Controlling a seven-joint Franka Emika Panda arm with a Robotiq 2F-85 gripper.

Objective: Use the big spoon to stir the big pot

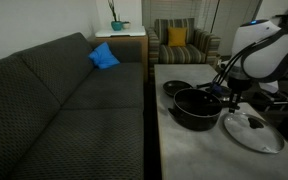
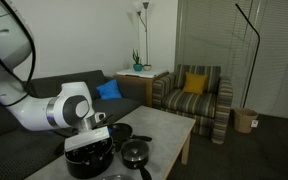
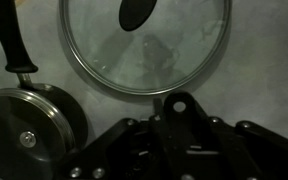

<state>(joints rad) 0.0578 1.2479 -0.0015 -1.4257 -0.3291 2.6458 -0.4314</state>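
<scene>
Wrist view: is showing the gripper [image 3: 177,102] entering from the lower edge and the lid's knob sitting as a black oval at the upper edge.
Gripper state: the jaws are standing narrow, drawn together. The thin handle is not resolving between them, so a hold on the spoon cannot be confirmed.
Knob position: the knob is lying straight ahead of the gripper, in the middle of the lid [image 3: 199,50].
Spoon axis: the handle is too dark to trace. The long axis cannot be told.
Pot position: in an exterior view the pot [image 1: 194,110] is sitting on the bench [image 1: 179,150], just beside the gripper on the couch [image 1: 64,110] side. The lid is lying on the opposite side. The pot is not showing in the wrist view.
Deciding relation: the gripper is standing by the lid, not over the pot, and the pot is lying sideways from the gripper.
Coming move: judged to be calling for a lift up and away from the pot.
Hazard: the pan [image 3: 24,135] is sitting near the lid, with its handle pointing alongside the lid's rim. A wide sweep is risking contact.
</scene>
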